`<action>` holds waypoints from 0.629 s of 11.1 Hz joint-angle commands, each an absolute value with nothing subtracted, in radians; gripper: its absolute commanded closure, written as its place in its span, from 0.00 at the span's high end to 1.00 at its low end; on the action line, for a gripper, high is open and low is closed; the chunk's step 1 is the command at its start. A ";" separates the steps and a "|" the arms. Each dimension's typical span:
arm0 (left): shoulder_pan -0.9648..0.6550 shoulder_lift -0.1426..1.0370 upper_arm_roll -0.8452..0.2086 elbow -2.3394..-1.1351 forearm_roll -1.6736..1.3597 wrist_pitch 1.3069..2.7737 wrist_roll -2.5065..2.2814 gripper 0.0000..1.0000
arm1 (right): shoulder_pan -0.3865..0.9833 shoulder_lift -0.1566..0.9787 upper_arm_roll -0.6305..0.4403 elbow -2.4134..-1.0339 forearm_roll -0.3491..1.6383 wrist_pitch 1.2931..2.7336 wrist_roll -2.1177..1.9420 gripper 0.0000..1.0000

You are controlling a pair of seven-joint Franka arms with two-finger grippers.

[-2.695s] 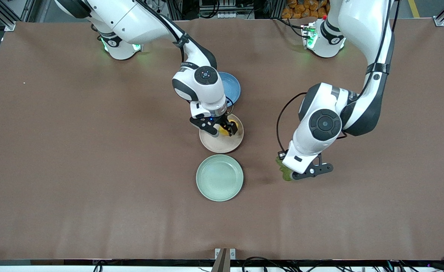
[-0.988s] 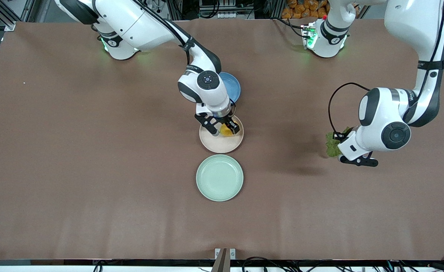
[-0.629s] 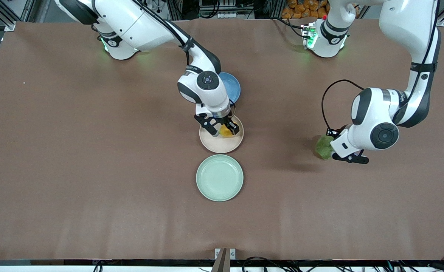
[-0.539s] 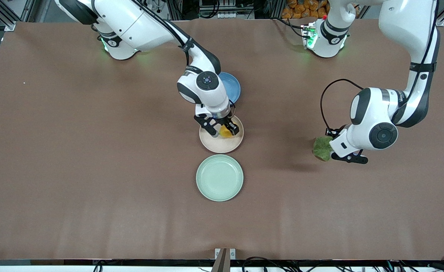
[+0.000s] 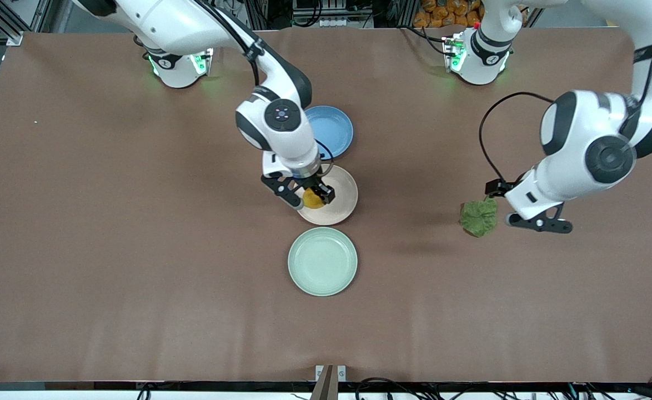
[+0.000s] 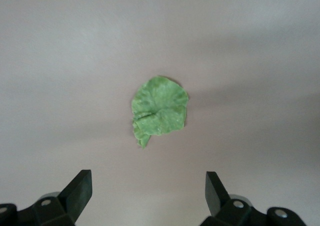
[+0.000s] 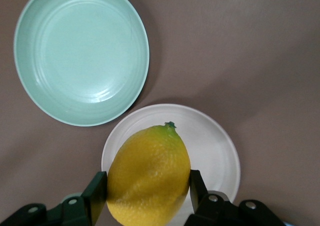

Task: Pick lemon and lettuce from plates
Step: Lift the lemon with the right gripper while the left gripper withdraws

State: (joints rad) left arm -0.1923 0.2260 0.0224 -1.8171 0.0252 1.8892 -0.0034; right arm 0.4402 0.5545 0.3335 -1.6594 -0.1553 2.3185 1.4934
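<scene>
My right gripper (image 5: 305,198) is shut on the yellow lemon (image 5: 312,199) and holds it up over the edge of the beige-pink plate (image 5: 340,206). The right wrist view shows the lemon (image 7: 148,176) between the fingers, above that bare plate (image 7: 217,151), with the pale mint green plate (image 7: 80,53) beside it. The mint plate (image 5: 322,261) is bare and lies nearer the front camera. The dark green lettuce (image 5: 479,217) lies flat on the table toward the left arm's end. My left gripper (image 5: 537,223) is open and empty, raised beside and above the lettuce (image 6: 160,110).
A blue plate (image 5: 331,130) lies bare, farther from the front camera than the beige-pink plate, partly under my right arm. The brown table (image 5: 137,250) stretches wide around the plates.
My left gripper has let go of the lettuce on the table and risen away from it. My right gripper has lifted the lemon and shifted toward the right arm's end.
</scene>
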 commanded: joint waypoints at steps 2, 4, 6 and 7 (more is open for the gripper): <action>-0.106 0.091 0.025 -1.821 -0.021 1.878 -0.008 1.00 | 0.252 0.281 0.342 -1.856 0.069 2.197 0.972 0.00; -0.083 0.036 0.025 -1.830 -0.032 1.873 -0.009 1.00 | 0.163 0.204 0.334 -1.914 0.095 2.085 0.734 0.00; -0.078 -0.033 0.020 -1.862 -0.038 1.861 -0.056 1.00 | 0.095 0.141 0.284 -1.994 0.097 2.057 0.495 0.00; -0.080 -0.040 0.018 -1.855 -0.038 1.818 -0.055 1.00 | 0.065 0.127 0.256 -2.034 0.097 2.059 0.376 0.00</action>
